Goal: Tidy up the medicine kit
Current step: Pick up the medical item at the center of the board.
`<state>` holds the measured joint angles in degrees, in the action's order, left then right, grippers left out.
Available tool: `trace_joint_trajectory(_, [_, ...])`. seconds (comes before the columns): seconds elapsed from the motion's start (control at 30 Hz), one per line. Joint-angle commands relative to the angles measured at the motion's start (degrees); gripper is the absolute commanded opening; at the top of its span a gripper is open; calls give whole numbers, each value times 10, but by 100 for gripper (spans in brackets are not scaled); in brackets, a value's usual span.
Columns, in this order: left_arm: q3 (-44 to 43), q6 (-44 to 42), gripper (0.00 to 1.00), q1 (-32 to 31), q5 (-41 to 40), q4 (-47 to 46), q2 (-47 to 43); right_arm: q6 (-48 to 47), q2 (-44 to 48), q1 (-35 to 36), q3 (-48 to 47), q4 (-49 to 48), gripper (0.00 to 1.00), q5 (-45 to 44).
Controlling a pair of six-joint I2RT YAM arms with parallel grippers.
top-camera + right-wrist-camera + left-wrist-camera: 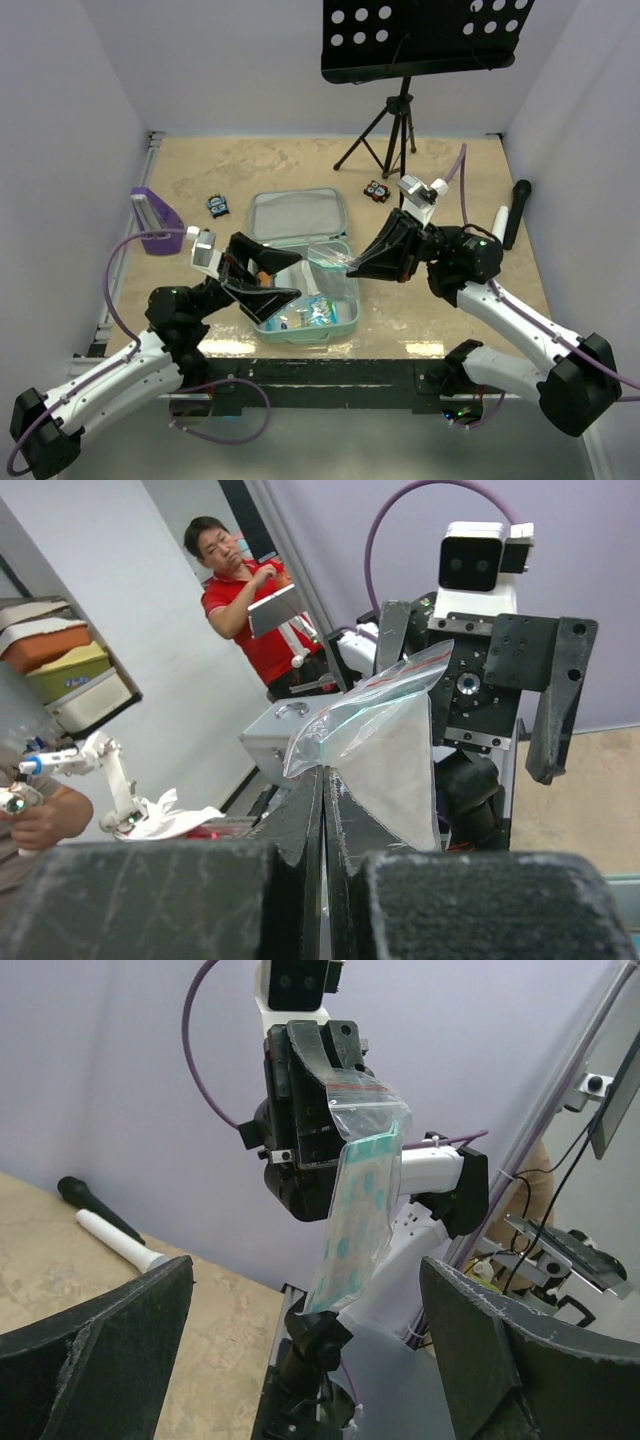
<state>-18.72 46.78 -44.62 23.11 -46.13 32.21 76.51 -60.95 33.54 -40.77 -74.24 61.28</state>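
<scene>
Medicine kit (352,300) open at the centre of the surface (250,165), zip bag (335,262) held above it.
The kit's lid lies back flat; small blue and white packets (305,315) sit at its near end. The right gripper (352,265) is clenched on the clear bag, which contains a teal blister sheet and hangs over the kit's right side. The left gripper (298,277) is fully released, poised over the kit's left side, facing the bag.
</scene>
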Motion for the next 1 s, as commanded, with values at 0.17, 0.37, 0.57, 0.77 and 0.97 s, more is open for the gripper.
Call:
trace_joint_trajectory(0.17, [-53, -3, 100, 3, 83, -146, 88, -41, 19, 30, -12, 25, 0, 1])
trace_joint_trajectory(0.37, [-71, 48, 96, 3, 142, -258, 176, -63, 18, 36, -11, 51, 0, -5])
trace_joint_trajectory(0.57, [-75, 81, 80, 3, 176, -328, 217, -81, 22, 36, -10, 75, 0, -6])
trace_joint_trajectory(0.77, [-74, 78, 62, 3, 184, -324, 217, -100, 21, 36, -7, 99, 0, -8])
trace_joint_trajectory(0.97, [-77, 63, 44, 3, 178, -286, 219, -134, 14, 36, -15, 152, 0, -11])
